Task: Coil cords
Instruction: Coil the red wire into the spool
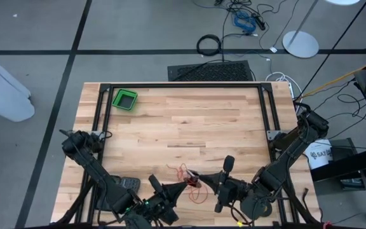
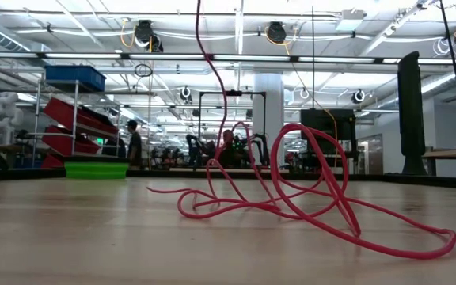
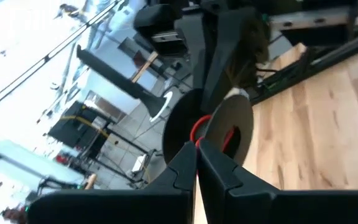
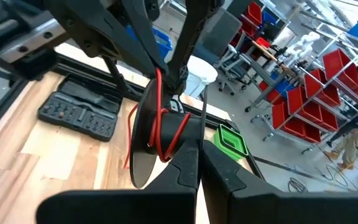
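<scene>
The cord here is a thin red cord. Its loose loops (image 2: 291, 198) lie on the wooden table near the front edge (image 1: 184, 170), and one strand (image 2: 204, 47) rises out of the low view's top. Both grippers meet above it, at the table's near middle. My left gripper (image 1: 188, 184) is shut on the cord. My right gripper (image 1: 203, 180) is shut at a dark round disc (image 4: 146, 146) that has red loops (image 4: 161, 124) lying against it. The disc also shows in the left wrist view (image 3: 232, 121). My left gripper pinches a single strand of the red cord (image 3: 197, 129) between its two fingertips, coming level from the table's left side. The strand runs on toward the disc, clear of the table. My right gripper comes level from the table's right side. The red loops (image 4: 182, 124) wrap around a spool's core, between the disc and a second one. The disc hides the exact place of contact. The disc and loops are lifted clear of the table.
A green bin (image 1: 125, 99) stands at the table's far left and shows in the low view (image 2: 96, 169). A black keypad-like device (image 1: 130, 184) lies near the front left. Black frame rails (image 1: 183, 86) run along the table's far and side edges. People stand in the room beyond.
</scene>
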